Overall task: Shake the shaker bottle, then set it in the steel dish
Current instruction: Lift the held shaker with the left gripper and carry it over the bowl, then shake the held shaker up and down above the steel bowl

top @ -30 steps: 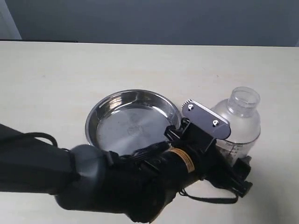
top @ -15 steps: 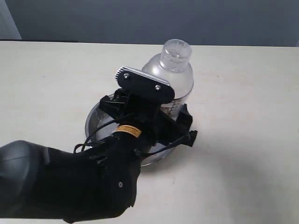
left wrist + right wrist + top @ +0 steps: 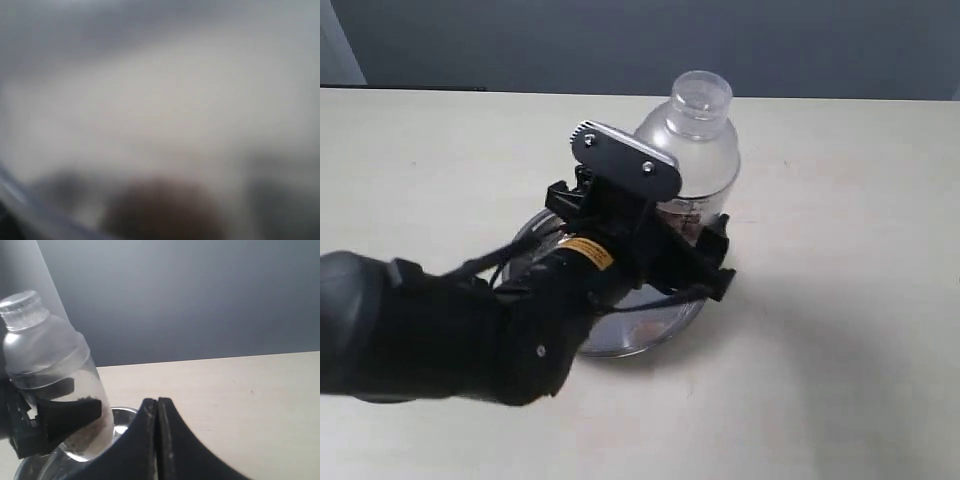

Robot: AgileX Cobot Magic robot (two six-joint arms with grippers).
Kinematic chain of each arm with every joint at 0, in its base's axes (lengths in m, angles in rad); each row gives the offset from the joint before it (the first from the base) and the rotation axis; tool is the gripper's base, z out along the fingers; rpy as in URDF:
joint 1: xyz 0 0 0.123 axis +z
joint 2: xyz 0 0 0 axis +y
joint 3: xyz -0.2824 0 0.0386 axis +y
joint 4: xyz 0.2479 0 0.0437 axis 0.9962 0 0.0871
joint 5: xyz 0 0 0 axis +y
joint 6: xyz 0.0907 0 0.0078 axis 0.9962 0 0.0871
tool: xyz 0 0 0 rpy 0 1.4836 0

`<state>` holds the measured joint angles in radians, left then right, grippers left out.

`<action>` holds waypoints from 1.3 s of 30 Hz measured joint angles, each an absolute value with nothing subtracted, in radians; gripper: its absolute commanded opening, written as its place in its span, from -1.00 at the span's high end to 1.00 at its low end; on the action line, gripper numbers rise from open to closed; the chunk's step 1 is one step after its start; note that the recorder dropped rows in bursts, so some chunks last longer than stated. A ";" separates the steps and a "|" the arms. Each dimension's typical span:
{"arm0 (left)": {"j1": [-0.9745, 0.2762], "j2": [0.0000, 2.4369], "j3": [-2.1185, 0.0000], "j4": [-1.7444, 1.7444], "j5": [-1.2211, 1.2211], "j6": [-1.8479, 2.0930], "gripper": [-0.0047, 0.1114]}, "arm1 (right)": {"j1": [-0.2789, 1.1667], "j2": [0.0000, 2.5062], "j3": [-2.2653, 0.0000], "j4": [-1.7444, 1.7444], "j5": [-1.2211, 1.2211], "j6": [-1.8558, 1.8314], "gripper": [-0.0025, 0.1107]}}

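Shows left gripper clamped on the shaker bottle, jaws closed against its clear sides approx. mid-body, the gripper's serrated bracket w/ two screws facing the exterior cam. Puts the bottle over the steel dish near centre of the pale table, tilted slightly, frosted dome and narrow round cap uppermost. Hides the bottle's base behind gripper and black arm in that view, so cannot tell whether base touches the dish or hangs just above it. Picks up, from right wrist cam, the same shaker bottle leaning, brown granules heaped low inside, a black finger of the left gripper pressed on its wall, w/ steel dish rim showing just beside the bottle's lower end. Finds right gripper apart from the bottle, not touching it, its two dark fingers pressed together w/ nothing btwn them. Gives only blur from left wrist cam: pale grey haze and a brownish patch, too soft to identify. Sets dark grey wall behind table's far edge.
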<state>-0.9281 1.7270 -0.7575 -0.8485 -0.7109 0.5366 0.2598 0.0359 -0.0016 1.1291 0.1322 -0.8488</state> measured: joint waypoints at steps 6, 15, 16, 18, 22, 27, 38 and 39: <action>-0.811 1.678 -0.680 -1.024 -0.711 0.349 0.91 | 0.260 0.036 -0.002 1.129 0.132 -0.849 0.97; -0.707 1.665 -0.725 -0.797 -0.463 0.362 0.91 | 0.260 0.036 -0.002 1.129 0.132 -0.849 0.97; -0.693 1.663 -0.697 -0.854 -0.488 0.324 0.91 | 0.260 0.036 -0.002 1.129 0.132 -0.849 0.97; -0.690 1.663 -0.685 -0.744 -0.515 0.256 0.91 | 0.260 0.036 -0.002 1.129 0.132 -0.849 0.97; -0.683 1.647 -0.713 -0.426 -0.438 0.199 0.91 | 0.260 0.036 -0.002 1.129 0.132 -0.849 0.97; -0.613 1.617 -0.649 -0.643 -0.438 0.155 0.91 | 0.260 0.036 -0.002 1.129 0.132 -0.849 0.97; -0.586 1.599 -0.657 -0.428 -0.367 0.041 0.91 | 0.260 0.036 -0.002 1.129 0.130 -0.849 0.97; -0.601 1.599 -0.657 -0.361 -0.396 0.000 0.91 | 0.260 0.036 -0.002 1.129 0.130 -0.849 0.97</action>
